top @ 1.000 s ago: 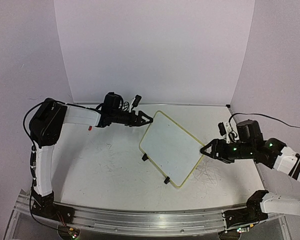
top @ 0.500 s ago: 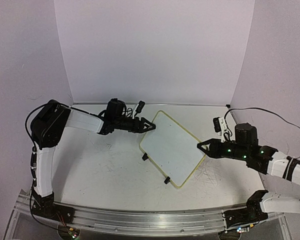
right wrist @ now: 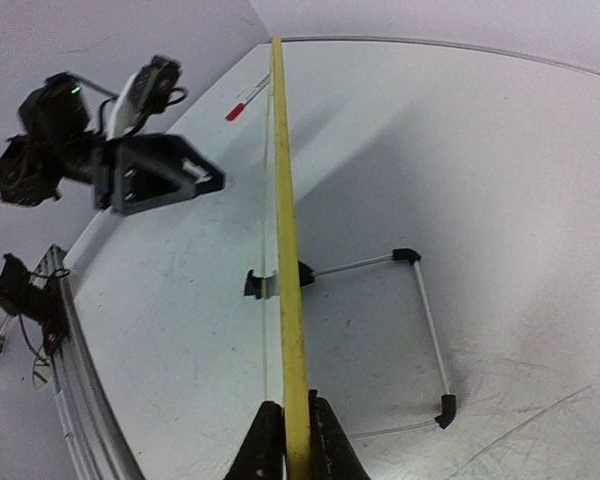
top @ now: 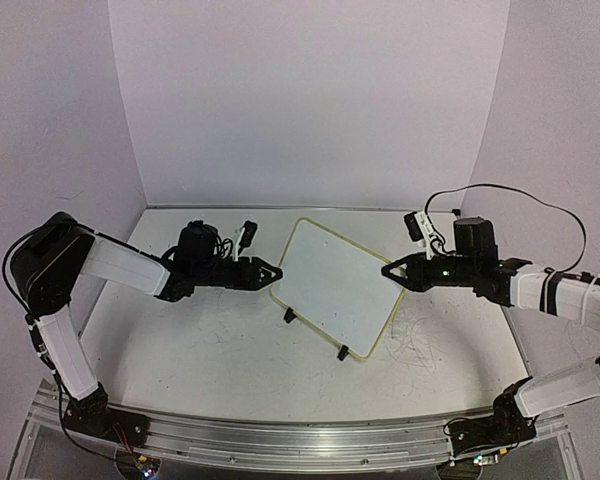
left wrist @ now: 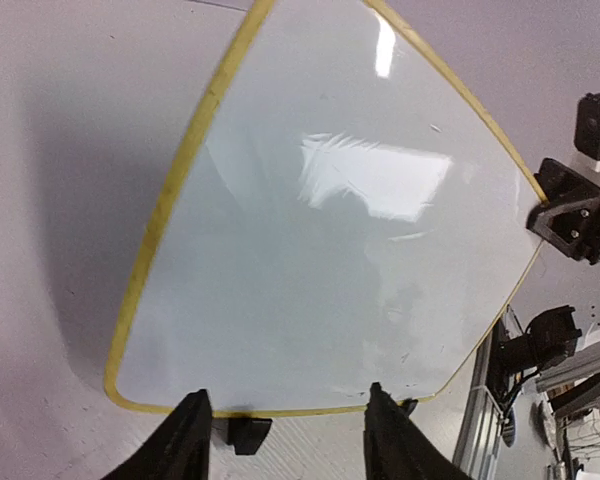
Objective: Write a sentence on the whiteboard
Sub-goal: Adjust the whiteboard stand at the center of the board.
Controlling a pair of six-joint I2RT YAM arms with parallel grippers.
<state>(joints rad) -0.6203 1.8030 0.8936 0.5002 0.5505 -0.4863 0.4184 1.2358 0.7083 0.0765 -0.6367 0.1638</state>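
The whiteboard [top: 335, 285] stands tilted mid-table on small black feet, with a pale yellow rim. Its face is blank; no red sentence shows on it in any view. My right gripper [top: 390, 270] is shut on the board's right rim; in the right wrist view [right wrist: 295, 440] the fingers clamp the yellow rim [right wrist: 285, 230] edge-on. My left gripper [top: 270, 272] is open and empty at the board's left edge. In the left wrist view [left wrist: 285, 440] its fingers are spread wide in front of the white face [left wrist: 330, 230].
The board's wire stand [right wrist: 425, 330] rests on the table behind it. A small red-tipped object [right wrist: 237, 110] lies on the table near the far left. Old scribbles [top: 420, 345] mark the tabletop. White walls close the back and sides.
My right gripper moved up and left and closed on the board's right rim. My left gripper drew back left and down from the top corner. The board shifted slightly left.
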